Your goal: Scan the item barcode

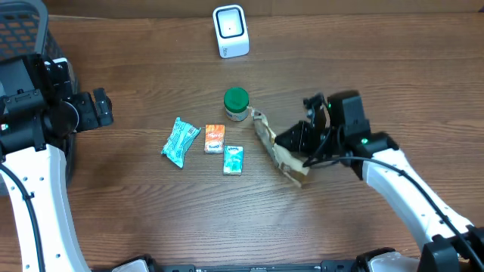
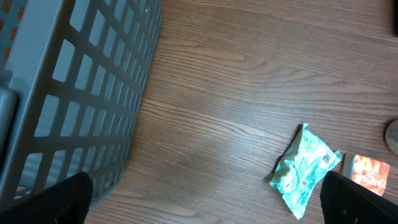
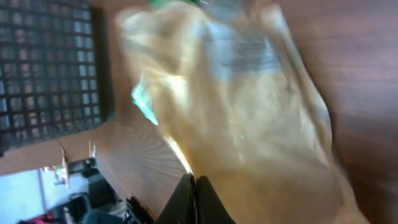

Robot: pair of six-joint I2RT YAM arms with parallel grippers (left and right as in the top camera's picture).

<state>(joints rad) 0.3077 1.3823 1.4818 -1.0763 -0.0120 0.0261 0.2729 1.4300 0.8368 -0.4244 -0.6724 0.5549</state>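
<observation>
Right gripper [image 1: 287, 142] is clamping the tan pouch [image 1: 292, 171] at five o'clock of the white scanner [image 1: 231, 31] — grasping looks done, presenting the barcode is pending; left gripper [image 1: 98, 108] is idling, spread wide.

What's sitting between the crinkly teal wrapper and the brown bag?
Seen from overhead, the orange packet and the small teal box lie side by side between the crinkly teal wrapper and the brown bag.

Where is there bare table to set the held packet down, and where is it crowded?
Bare wood: between the scanner and the green-lidded jar; the near strip below the teal packet, orange packet and small box; right of the scanner. Crowded: the centre, those items beside the tan packet in the right gripper.
</observation>
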